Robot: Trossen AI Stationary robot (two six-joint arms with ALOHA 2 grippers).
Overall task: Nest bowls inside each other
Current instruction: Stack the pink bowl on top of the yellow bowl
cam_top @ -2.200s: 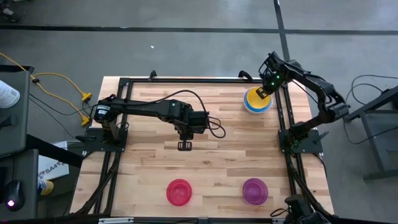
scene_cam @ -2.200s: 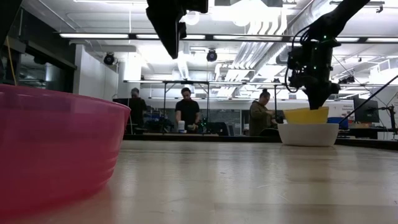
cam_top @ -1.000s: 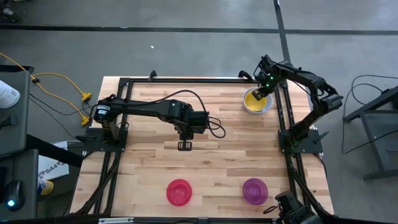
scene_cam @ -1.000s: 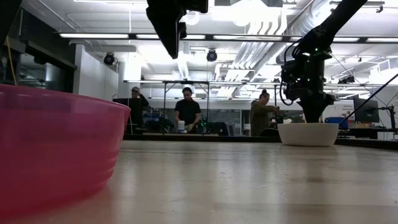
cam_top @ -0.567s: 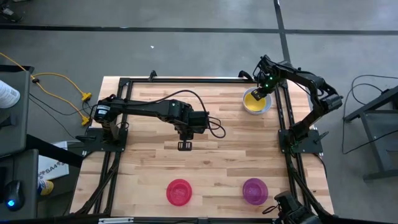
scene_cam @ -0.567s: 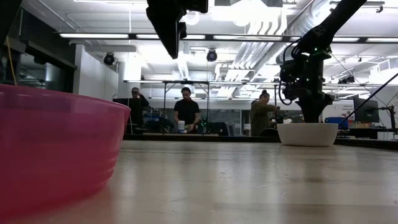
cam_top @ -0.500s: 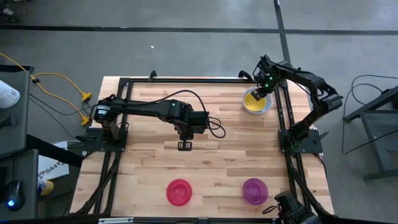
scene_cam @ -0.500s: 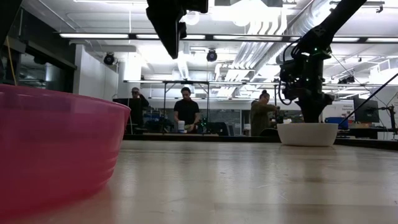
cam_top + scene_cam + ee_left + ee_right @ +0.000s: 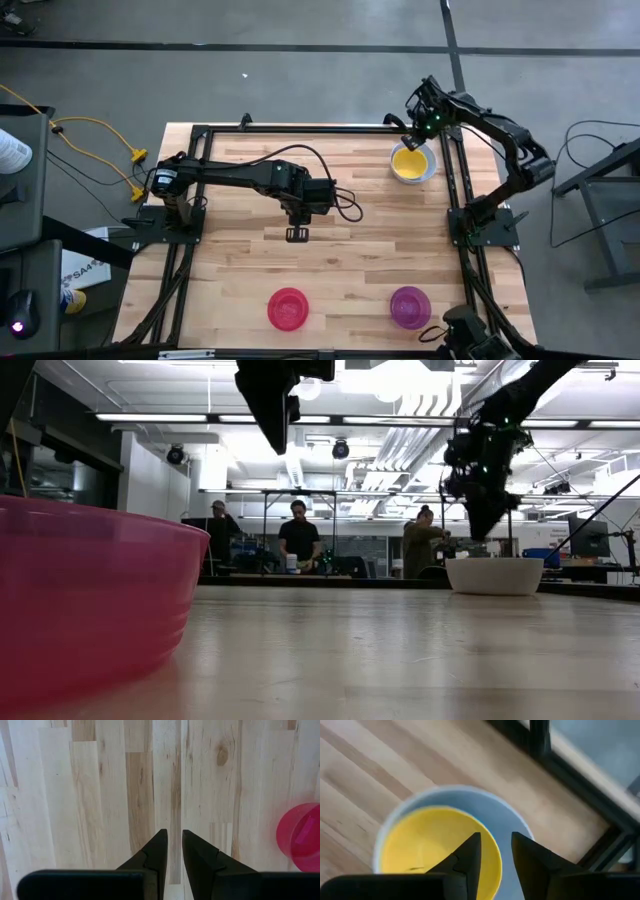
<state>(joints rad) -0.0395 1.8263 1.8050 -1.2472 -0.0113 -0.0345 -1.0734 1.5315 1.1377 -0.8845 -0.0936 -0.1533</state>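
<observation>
Yellow bowl (image 9: 411, 161) nested in stack nr table's far-right edge; right end effector (image 9: 417, 131) above, parted, empty; left end effector (image 9: 297, 234) mid-table, slightly ajar.

A wooden plank surface (image 9: 330, 260) is framed by black rails (image 9: 300, 128) and set on a grey floor (image 9: 300, 80). Yellow cables (image 9: 95, 140) are seen lying off its left side. In the low view, three people (image 9: 300, 540) are shown beyond the far edge, apparently standing at a bench, under strip lights (image 9: 160, 417) and ceiling pipes (image 9: 400, 420).
</observation>
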